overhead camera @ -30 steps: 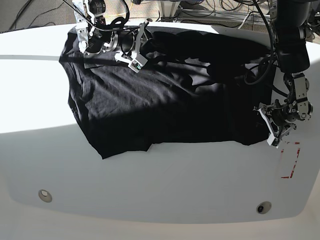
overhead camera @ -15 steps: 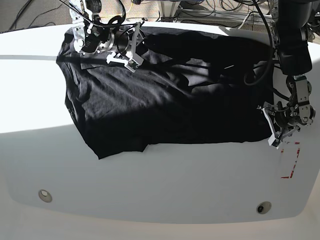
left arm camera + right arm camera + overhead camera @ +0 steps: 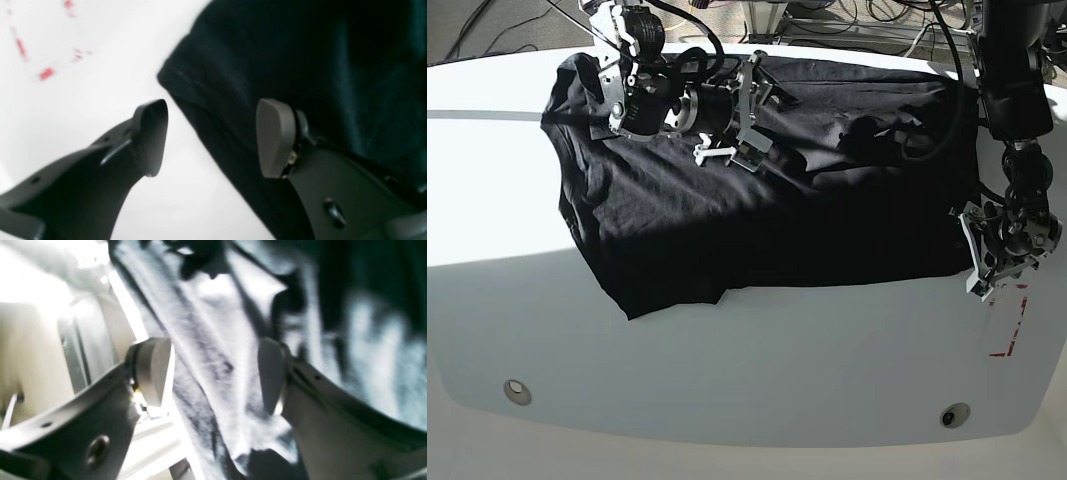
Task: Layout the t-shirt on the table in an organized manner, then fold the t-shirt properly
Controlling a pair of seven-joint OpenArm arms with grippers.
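No legible text, brand, label or number is found in any view. The only sign present is a red dashed rectangle mark (image 3: 1009,325) on the table (image 3: 757,370), just beside the right-hand edge of the t-shirt (image 3: 757,190); in the left wrist view it shows as blurred red dashes (image 3: 46,72). The visible side of the t-shirt carries no readable lettering.

Grey floor (image 3: 487,25) lying beyond the far edge; tangled black cables (image 3: 857,15) trailing; sunlight falling in bands.
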